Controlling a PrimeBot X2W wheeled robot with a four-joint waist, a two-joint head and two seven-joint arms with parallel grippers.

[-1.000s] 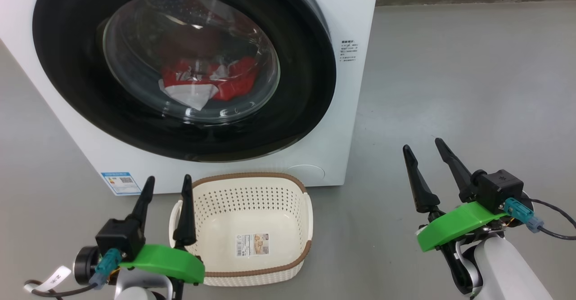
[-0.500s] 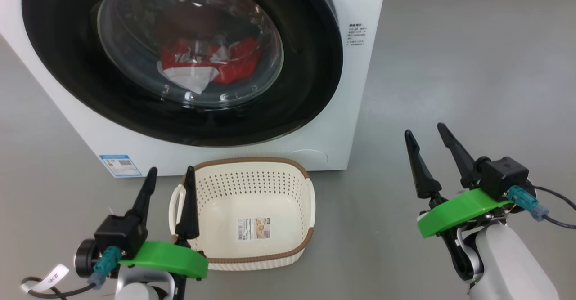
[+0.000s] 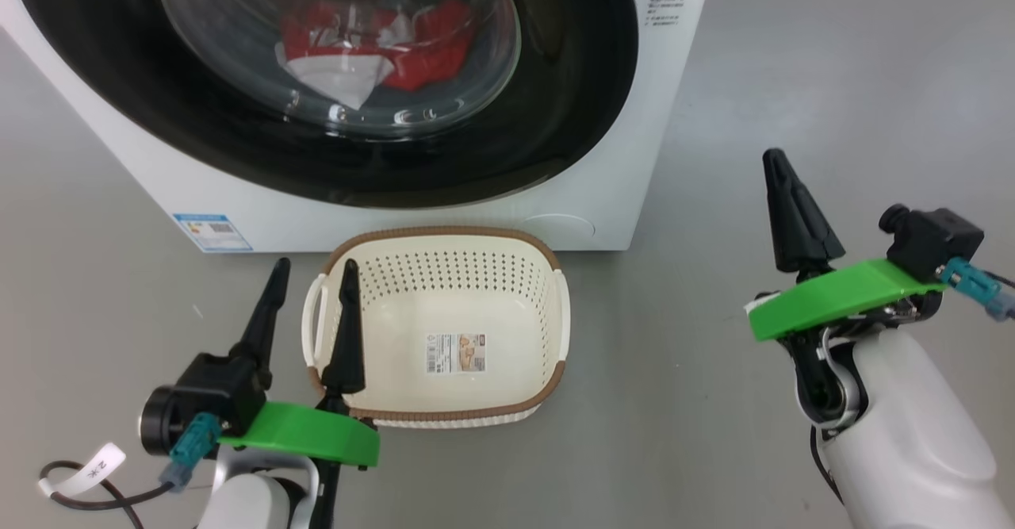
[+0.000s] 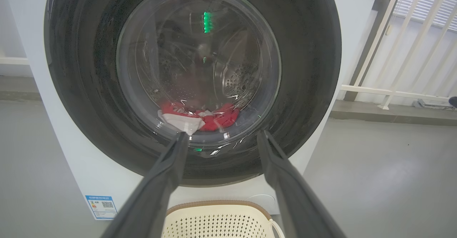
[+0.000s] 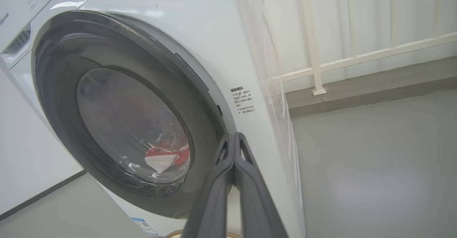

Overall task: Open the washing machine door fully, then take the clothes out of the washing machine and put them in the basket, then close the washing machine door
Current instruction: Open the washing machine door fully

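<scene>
Nearest, the left hand [image 3: 315, 266] hovers released, its fingers spread wide and empty, over the near-left rim of the basket [image 3: 444, 275]. The basket stands empty on the grey floor [image 3: 714, 402], right in front of the washing machine [image 3: 610, 188]. The right hand [image 3: 781, 176], spread a moment ago, is now clenched on nothing, raised beside the machine's right front corner. Beyond, the washing machine door [image 3: 579, 93] is not swung open; whether it is latched I cannot tell. The red and white clothes [image 3: 420, 33] lie behind it, inside. The pinched fingers likely form one prong for hooking the door's right edge, so opening has not yet begun.
</scene>
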